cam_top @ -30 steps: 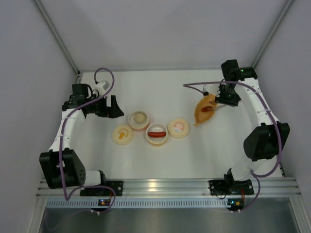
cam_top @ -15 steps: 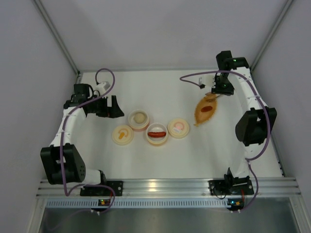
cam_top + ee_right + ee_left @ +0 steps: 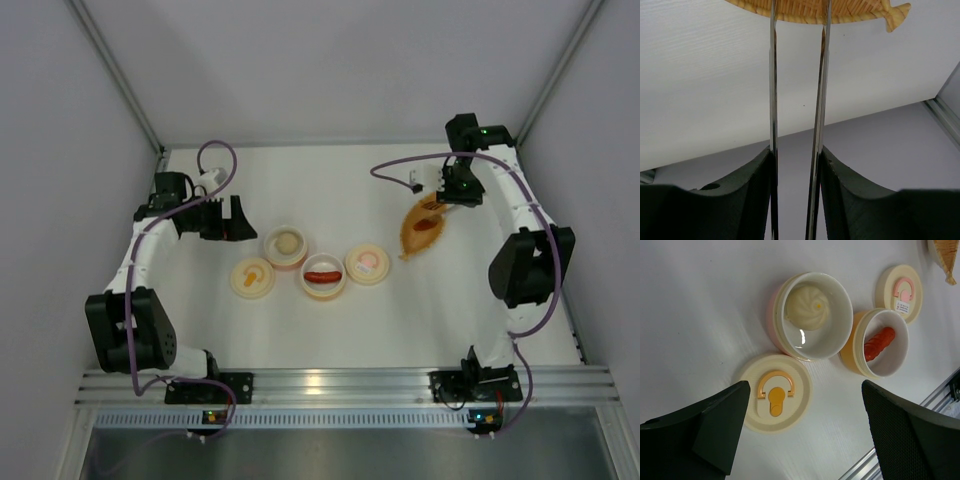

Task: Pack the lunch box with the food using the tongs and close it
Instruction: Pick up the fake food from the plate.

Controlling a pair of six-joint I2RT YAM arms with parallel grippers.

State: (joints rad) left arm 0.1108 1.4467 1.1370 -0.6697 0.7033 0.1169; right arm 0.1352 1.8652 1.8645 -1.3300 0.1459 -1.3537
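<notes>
In the right wrist view my right gripper [image 3: 796, 156] is shut on the tongs [image 3: 773, 75], whose two silver arms run side by side toward the orange leaf-shaped dish [image 3: 805, 12]. From above, that gripper [image 3: 452, 188] hovers by the dish's far end, where a red piece [image 3: 425, 225] lies. The food sits in the lunch box's round containers: a beige ball [image 3: 807, 307] in the pink-sided one [image 3: 812, 315] and a red-orange piece [image 3: 879, 342] in the orange-sided one [image 3: 856, 347]. My left gripper [image 3: 806, 405] is open above the table, nothing between its fingers.
Two round lids lie flat: one with an orange handle [image 3: 774, 399] by the left fingers, one with a pink handle [image 3: 900, 292] beyond the orange container. Grey walls [image 3: 60, 150] enclose the table on both sides. An aluminium rail [image 3: 330, 385] runs along the near edge.
The right arm has swung back and slightly left with the tongs, its elbow moving left, away from the right wall. The left arm has barely shifted.
</notes>
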